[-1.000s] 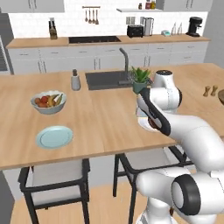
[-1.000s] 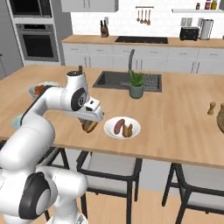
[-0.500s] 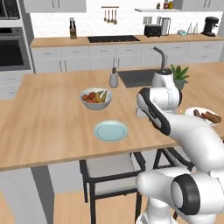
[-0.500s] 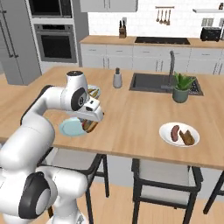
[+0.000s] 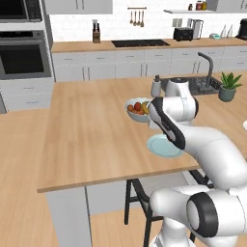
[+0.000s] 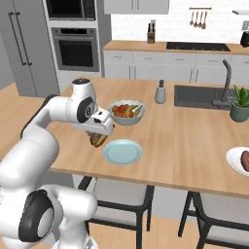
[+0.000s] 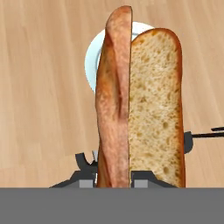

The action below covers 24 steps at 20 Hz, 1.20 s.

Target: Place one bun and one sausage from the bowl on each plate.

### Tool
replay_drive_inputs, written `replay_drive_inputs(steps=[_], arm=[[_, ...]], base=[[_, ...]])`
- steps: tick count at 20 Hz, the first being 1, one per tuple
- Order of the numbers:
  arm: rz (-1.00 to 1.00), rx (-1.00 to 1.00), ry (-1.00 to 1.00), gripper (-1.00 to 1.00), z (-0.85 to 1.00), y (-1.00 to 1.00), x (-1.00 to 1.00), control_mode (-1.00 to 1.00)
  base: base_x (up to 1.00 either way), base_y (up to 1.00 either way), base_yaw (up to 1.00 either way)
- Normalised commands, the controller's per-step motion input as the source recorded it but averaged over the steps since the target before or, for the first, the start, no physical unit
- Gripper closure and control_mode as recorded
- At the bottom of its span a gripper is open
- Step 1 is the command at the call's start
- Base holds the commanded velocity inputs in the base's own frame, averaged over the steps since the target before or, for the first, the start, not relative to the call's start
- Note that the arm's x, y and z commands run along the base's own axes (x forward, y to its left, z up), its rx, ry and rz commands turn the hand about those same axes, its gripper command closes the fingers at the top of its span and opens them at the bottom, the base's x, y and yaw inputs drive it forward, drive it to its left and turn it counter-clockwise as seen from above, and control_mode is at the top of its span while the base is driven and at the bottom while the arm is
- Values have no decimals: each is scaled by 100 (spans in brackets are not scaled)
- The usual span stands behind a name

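Observation:
My gripper (image 6: 99, 138) is shut on a golden-brown bun (image 6: 98, 140) and hangs just above the counter, a little left of the pale teal plate (image 6: 122, 151). In the hand view the bun (image 7: 140, 105) stands tall between the jaws, crust on one side and crumb on the other, with the teal plate (image 7: 91, 61) partly hidden behind its top. The left base view has the teal plate (image 5: 163, 146) beside my forearm. At the far right the white plate (image 6: 234, 161) carries a reddish-brown sausage (image 6: 245, 160), cut off by the frame edge. The bowl is in view.
A pale bowl of coloured fruit (image 6: 126, 112) stands just behind the teal plate. Further back are a grey bottle (image 6: 160, 92), the sink with its tap (image 6: 224, 82) and a potted plant (image 6: 240, 103). Stools (image 6: 121, 197) stand under the counter's near edge.
The base has driven left, so the whole scene slid right in both base views. The teal plate now lies close to my gripper, which still holds the bun.

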Motion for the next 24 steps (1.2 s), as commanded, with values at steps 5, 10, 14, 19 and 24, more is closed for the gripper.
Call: replay_drive_inputs(steps=[5,10,14,19,24], arm=[[0,0,0,100,0,0,0,100],[0,1,0,100,-26,-14,64,-100],[0,4,0,100,-55,-46,99,-100],[0,4,2,100,-50,-53,59,-100],[0,1,7,100,-34,-45,5,-100]], base=[[54,0,0],[11,0,0],[0,0,0],[0,0,0],[0,0,0]])
